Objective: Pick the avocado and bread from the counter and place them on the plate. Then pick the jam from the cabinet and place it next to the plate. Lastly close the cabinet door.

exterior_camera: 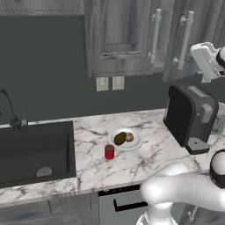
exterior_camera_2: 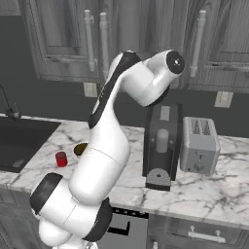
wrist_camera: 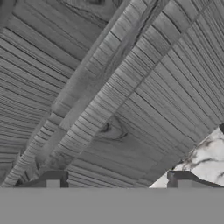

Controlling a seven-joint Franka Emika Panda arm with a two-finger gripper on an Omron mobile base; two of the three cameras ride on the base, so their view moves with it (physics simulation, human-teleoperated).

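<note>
- The gripper (wrist_camera: 116, 183) is seen from the hand camera: its two dark fingertips (wrist_camera: 53, 179) stand well apart with nothing between them.
- Right in front of the fingertips is the grey wood grain of the cabinet door (wrist_camera: 109, 96). Whether they touch it I cannot tell.
- A sliver of the marble counter (wrist_camera: 205, 159) shows at the lower right of the hand view.
- In the left base view the avocado (exterior_camera: 120, 139) and the bread (exterior_camera: 129, 137) lie side by side on the plate (exterior_camera: 135, 144), touching or nearly so.
- The jam (exterior_camera: 109, 151) stands upright on the counter (exterior_camera: 140, 165), just beside the plate's near-left rim.
- The cabinet (exterior_camera: 118, 37) hangs above the counter, its right-hand door with the white handle (exterior_camera: 155, 37) looking partly open from here.
- A black coffee machine (exterior_camera: 191, 116) stands to the right of the plate, and a toaster (exterior_camera_2: 199, 144) beside that.
- The sink (exterior_camera: 35, 151) lies to the left.
</note>
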